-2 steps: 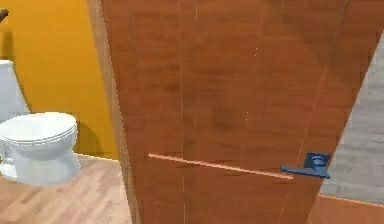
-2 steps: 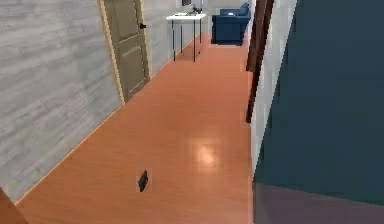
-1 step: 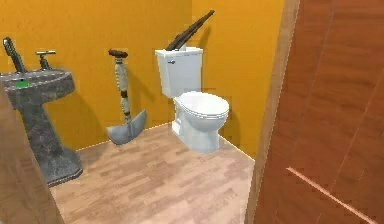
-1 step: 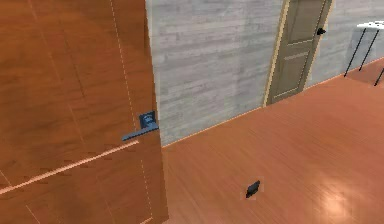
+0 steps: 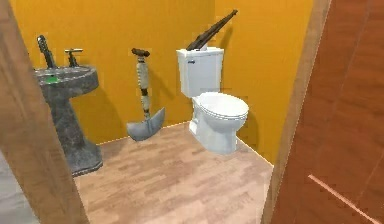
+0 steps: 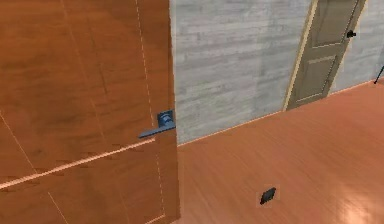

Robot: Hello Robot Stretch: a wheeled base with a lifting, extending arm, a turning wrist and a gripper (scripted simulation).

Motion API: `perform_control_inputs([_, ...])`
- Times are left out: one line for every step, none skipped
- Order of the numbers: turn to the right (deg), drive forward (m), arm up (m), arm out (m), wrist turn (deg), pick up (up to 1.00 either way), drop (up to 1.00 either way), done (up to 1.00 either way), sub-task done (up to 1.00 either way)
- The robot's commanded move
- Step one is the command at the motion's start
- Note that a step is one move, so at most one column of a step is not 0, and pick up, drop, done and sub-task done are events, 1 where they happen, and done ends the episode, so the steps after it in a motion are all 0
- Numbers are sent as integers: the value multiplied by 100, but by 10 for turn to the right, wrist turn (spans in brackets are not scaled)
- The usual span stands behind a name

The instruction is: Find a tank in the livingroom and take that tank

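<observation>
Forward view: white ceramic toilet against orange wall, grey stone pedestal sink at left. Arm side view: brown wooden door, blue lever handle. Place of tank: cannot tell. State of pincer: cannot tell.

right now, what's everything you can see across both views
toilet: 1, white, by the orange wall, forward view's middle
sink: 1, mottled grey pedestal, forward view's left
long-handled tool: 1, grey, leaning on the wall between sink and toilet
long dark object: 1, blackish, slanting on the toilet's top
wooden door: 1, brown, arm side view's left
lever handle: 1, blue-grey, near that door's edge
far door: 1, grey-green, arm side view's upper right
small flat object: 1, black, on the wood floor, arm side view's lower middle
</observation>
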Motion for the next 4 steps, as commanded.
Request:
perform_control_inputs([-30,0,0,0,0,0,0,0,0])
perform_control_inputs([0,80,0,0,0,0,0,0,0])
perform_control_inputs([-450,0,0,0,0,0,0,0,0])
perform_control_inputs([-360,0,0,0,0,0,0,0,0])
